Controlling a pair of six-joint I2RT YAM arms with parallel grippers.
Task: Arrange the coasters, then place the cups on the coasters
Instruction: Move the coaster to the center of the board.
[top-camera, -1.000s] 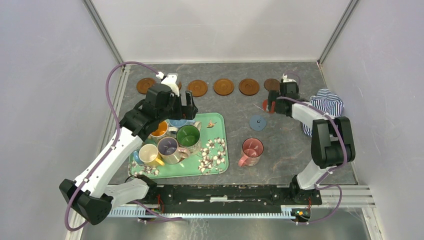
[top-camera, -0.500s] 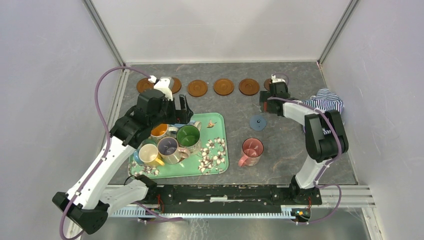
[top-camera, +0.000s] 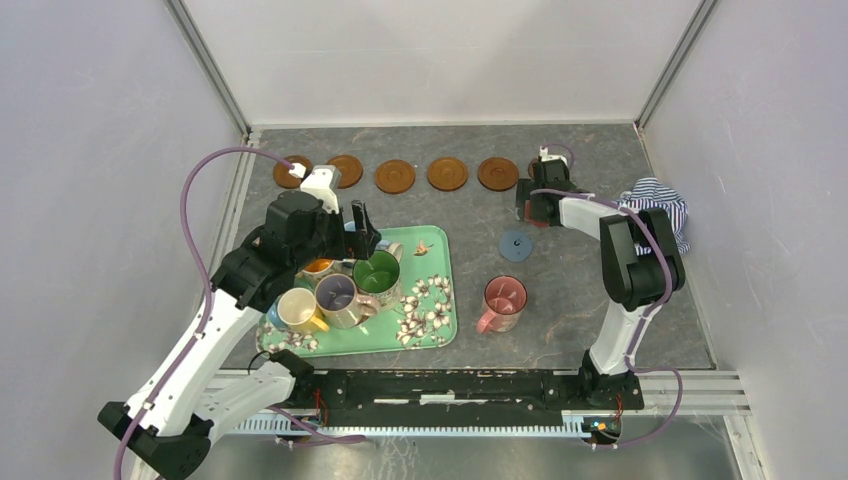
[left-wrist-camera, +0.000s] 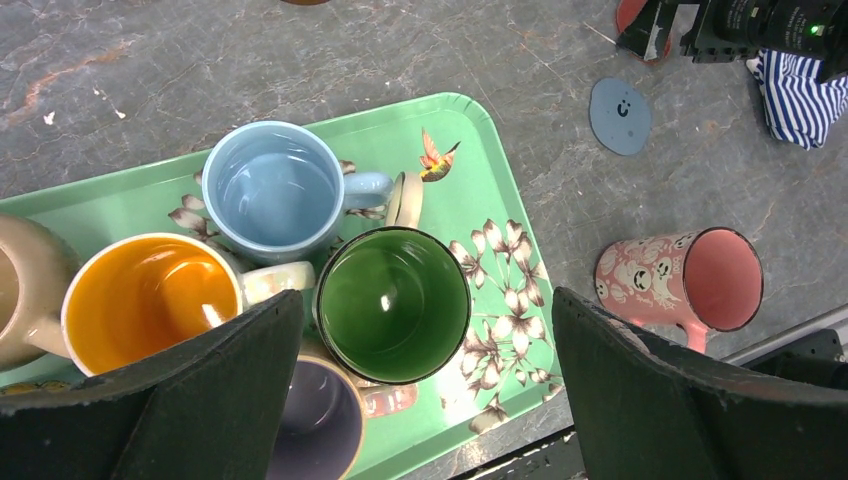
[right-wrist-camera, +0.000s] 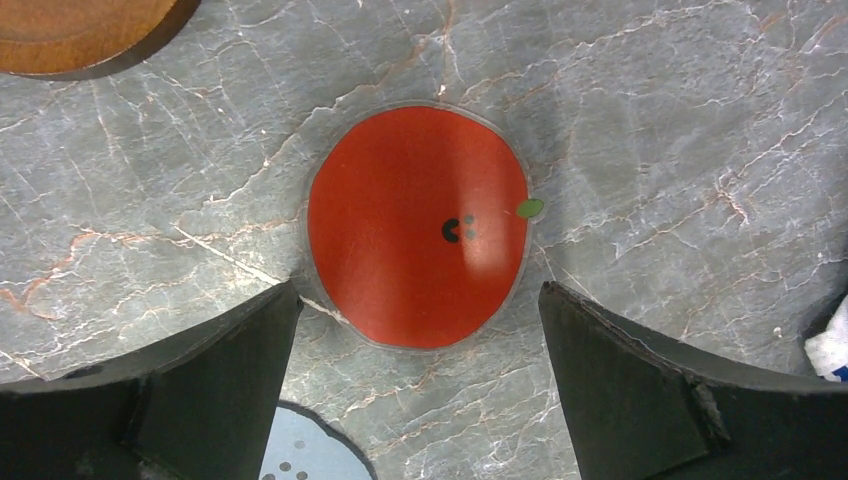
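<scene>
Cups (left-wrist-camera: 275, 190) crowd the green cup (left-wrist-camera: 394, 303); bare table (right-wrist-camera: 650, 120) rings the red coaster (right-wrist-camera: 417, 226).

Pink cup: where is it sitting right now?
In the top view the pink cup stands on the table, just right of the green tray and nearer the arm bases than the blue-grey coaster.

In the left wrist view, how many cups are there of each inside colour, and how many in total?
Light blue cup: 1
Orange cup: 1
Green cup: 1
Lilac cup: 1
Pink cup: 1
Tan cup: 1
Total: 6
</scene>
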